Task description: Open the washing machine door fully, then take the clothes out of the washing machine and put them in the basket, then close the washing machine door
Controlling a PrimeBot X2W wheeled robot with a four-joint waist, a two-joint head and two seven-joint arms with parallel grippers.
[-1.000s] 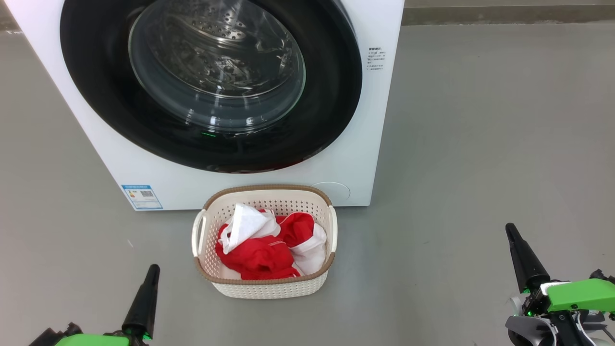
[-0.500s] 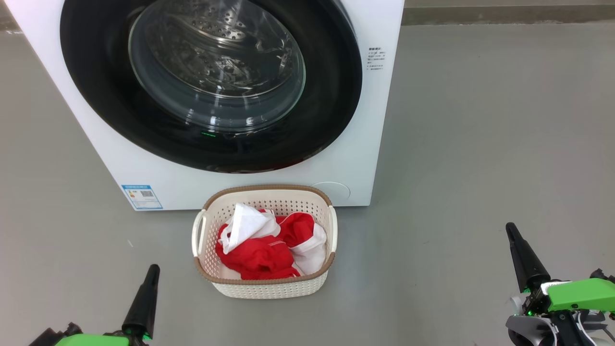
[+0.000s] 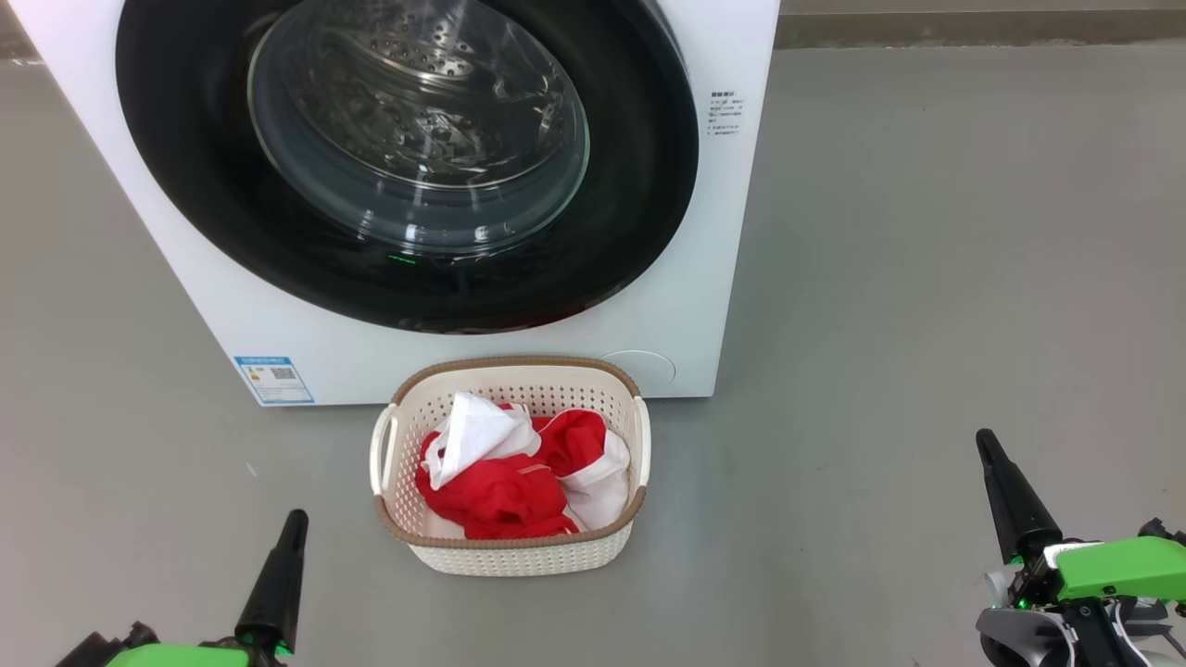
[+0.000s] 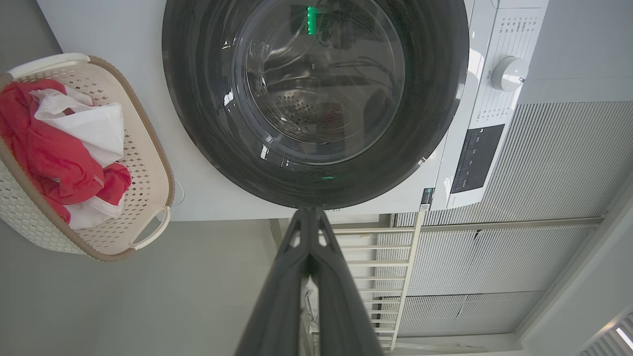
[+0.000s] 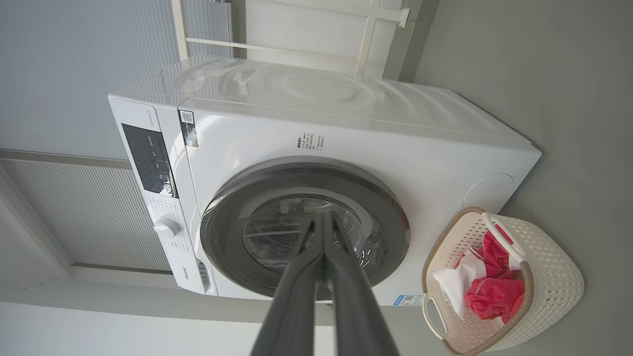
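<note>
Clothes (image 3: 505, 486): head view, red-and-white heap lies in basket (image 3: 519, 556), set on floor (image 3: 927, 278) just before washing machine (image 3: 704, 278), handy for a short transfer. Washing machine door (image 3: 649, 185) sits flush; drum (image 3: 398, 65) behind glass (image 3: 482, 204) looks empty. Left tool (image 3: 293, 526) and right tool (image 3: 988, 449) closed, empty, low, well apart from basket. Left wrist view: fingers (image 4: 277, 296) pressed together, pointing at door rim. Right wrist view: likewise, pointing at glass. Judgement: task looks done, tools parked.

- Smooth matte grey floor (image 3: 927, 278) spreads over the right and lower parts of the head view, evenly lit.
- A darker baseboard strip (image 3: 973, 28) runs along the upper right edge.
- Pale ribbed wall panels (image 4: 559, 163) cover the right side of the left wrist view.
- A white railed frame (image 4: 368, 262) stands at lower centre there.
</note>
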